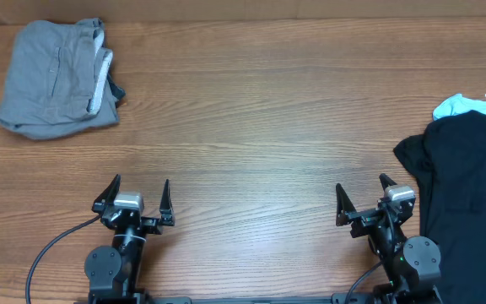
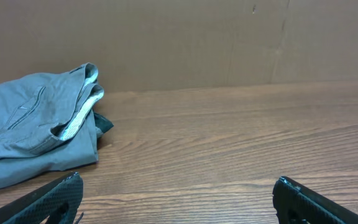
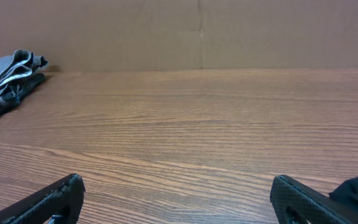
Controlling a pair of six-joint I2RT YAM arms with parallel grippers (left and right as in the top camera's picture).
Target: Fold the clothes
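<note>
The wooden desk [image 1: 260,127] carries clothes at two opposite ends, with a wide stretch of bare wood between them. At the far left corner lies a grey garment [image 1: 53,78], folded into a rough, loose rectangle. A pale inner band shows along its right edge and a strip of darker fabric [image 1: 118,91] peeks out beneath that edge. At the right edge of the desk a black garment [image 1: 467,186] lies rumpled and unfolded, running out of the overhead view to the right and toward the near edge. A light blue piece [image 1: 462,105] pokes out from under its far side. Both arms sit at the near edge of the desk, pointing away from it. The left arm [image 1: 115,253] has its jaws spread wide and holding nothing, with only bare wood between the two dark fingertips [image 1: 115,181]; the grey garment is well ahead of them and to the left. The right arm [image 1: 403,253] also has its jaws spread wide and empty. Its outer finger is just beside the left border of the black garment, a corner of which shows behind that finger in the right wrist view; whether they touch cannot be told. A plain brown wall [image 2: 197,43] stands behind the desk.
</note>
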